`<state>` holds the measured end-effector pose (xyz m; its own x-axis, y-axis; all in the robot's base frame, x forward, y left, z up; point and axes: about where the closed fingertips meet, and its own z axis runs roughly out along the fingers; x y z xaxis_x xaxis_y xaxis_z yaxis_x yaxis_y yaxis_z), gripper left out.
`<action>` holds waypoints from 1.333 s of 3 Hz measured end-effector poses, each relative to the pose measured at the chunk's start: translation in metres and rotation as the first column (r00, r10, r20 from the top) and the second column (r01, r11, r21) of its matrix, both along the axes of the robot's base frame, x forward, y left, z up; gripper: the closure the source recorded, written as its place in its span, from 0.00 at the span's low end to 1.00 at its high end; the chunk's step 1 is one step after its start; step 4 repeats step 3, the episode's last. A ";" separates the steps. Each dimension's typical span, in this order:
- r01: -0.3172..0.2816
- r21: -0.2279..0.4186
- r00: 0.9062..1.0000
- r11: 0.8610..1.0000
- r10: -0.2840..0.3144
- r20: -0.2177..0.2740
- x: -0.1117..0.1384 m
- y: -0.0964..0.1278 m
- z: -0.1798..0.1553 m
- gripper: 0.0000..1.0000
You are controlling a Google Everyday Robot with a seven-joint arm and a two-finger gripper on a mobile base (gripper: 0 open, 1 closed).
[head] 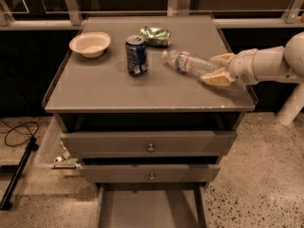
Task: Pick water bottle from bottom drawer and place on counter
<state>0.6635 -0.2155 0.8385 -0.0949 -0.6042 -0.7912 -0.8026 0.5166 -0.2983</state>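
Observation:
The water bottle (187,61), clear with a white-and-red label, lies on its side on the grey counter (118,91), cap pointing left towards the blue soda can (137,55). My gripper (214,68) reaches in from the right over the counter's right edge. Its tan fingers (217,78) are open around the bottle's bottom end, one on each side. The bottom drawer (151,208) is pulled out at the lower edge of the view, and its grey floor shows nothing in it.
A white bowl (90,43) sits at the counter's back left and a crumpled green bag (156,35) at the back middle. The two upper drawers with round knobs (151,147) stand slightly ajar. A black cable (19,133) lies on the floor at left.

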 end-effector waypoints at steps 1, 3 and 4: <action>0.000 0.000 1.000 1.000 0.000 0.000 0.000 0.000 0.000 0.10; 0.000 0.000 1.000 1.000 0.000 0.000 0.000 0.000 0.000 0.00; 0.000 0.000 1.000 1.000 0.000 0.000 0.000 0.000 0.000 0.00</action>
